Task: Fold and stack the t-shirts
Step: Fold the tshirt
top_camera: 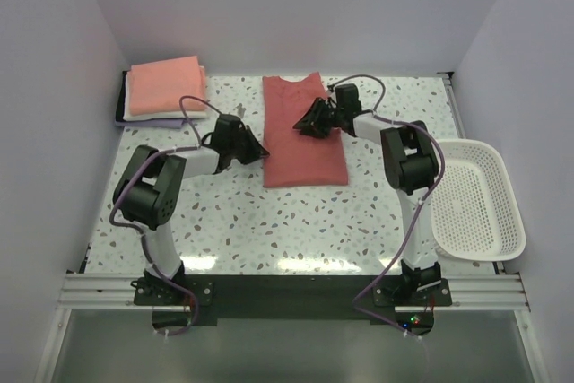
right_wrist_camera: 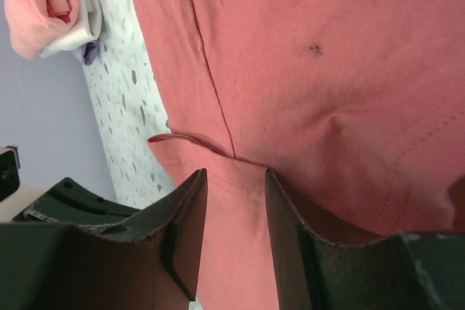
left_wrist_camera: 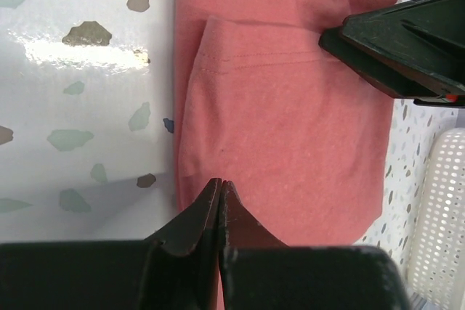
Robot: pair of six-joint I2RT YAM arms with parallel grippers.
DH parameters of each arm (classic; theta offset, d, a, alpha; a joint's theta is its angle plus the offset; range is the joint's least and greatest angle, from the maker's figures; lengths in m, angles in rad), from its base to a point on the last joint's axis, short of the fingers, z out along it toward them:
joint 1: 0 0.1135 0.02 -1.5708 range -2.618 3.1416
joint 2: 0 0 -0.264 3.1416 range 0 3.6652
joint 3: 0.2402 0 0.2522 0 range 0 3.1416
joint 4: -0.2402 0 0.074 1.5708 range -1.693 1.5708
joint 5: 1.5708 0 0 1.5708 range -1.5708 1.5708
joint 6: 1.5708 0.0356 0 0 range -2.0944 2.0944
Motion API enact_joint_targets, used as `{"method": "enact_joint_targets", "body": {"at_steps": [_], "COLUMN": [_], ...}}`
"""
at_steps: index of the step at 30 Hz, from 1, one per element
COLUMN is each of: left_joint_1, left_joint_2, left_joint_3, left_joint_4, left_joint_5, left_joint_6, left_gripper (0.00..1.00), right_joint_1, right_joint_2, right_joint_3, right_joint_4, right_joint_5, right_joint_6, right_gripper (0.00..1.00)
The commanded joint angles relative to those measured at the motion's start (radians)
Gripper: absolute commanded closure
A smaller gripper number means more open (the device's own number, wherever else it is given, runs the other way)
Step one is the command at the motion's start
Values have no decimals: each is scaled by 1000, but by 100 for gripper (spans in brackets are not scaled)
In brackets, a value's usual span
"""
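Note:
A dusty-red t-shirt point(top_camera: 303, 136) lies flat mid-table, folded into a long strip with its sleeves tucked in. My left gripper point(top_camera: 262, 152) is at the shirt's left edge. In the left wrist view point(left_wrist_camera: 220, 184) its jaws are shut, the tips over the cloth's edge point(left_wrist_camera: 283, 121), with no cloth seen between them. My right gripper point(top_camera: 302, 125) is over the shirt's right half. In the right wrist view point(right_wrist_camera: 236, 176) it is open, with the folded sleeve hem point(right_wrist_camera: 225, 172) between the fingers. A stack of folded tees, salmon-pink point(top_camera: 166, 81) on top of white and lavender, sits at the back left.
A white lattice basket point(top_camera: 511, 213) stands at the right table edge and also shows in the left wrist view point(left_wrist_camera: 443, 208). The stack shows at the top left of the right wrist view point(right_wrist_camera: 43, 5). White walls close in the table at the back and sides.

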Motion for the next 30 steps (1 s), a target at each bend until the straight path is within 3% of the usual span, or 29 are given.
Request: {"method": "enact_joint_targets", "body": {"at_steps": [1, 5, 7, 10, 14, 18, 23, 30], "left_joint_1": [2, 1, -2, -5, -22, -39, -47, -59], "left_joint_2": [-88, -128, -153, -231, -297, -337, -378, -381], "left_joint_3": [41, 18, -19, -75, -166, -250, -355, -402], "left_joint_4": [-22, -32, -29, -36, -35, -26, 4, 46], "left_joint_5": [-10, 13, 11, 3, 9, 20, 43, 69], "left_joint_6": [21, 2, -10, -10, -4, 4, -1, 1], "left_gripper": [96, 92, 83, 75, 63, 52, 52, 52], "right_joint_1": [-48, -84, -92, -94, -94, -94, -92, -92], "right_joint_2": [-101, -163, -222, -337, -508, -658, -810, -893], "right_joint_3": [32, 14, -12, -125, -413, -600, -785, -914], "right_joint_4": [-21, -78, -125, -196, -156, -158, -153, -133], "right_joint_5": [-12, -6, 43, 140, 206, 266, 295, 329], "right_joint_6": [-3, -25, -52, -91, -70, -79, -79, -83], "right_gripper": [58, 57, 57, 57, 57, 57, 57, 57]}}
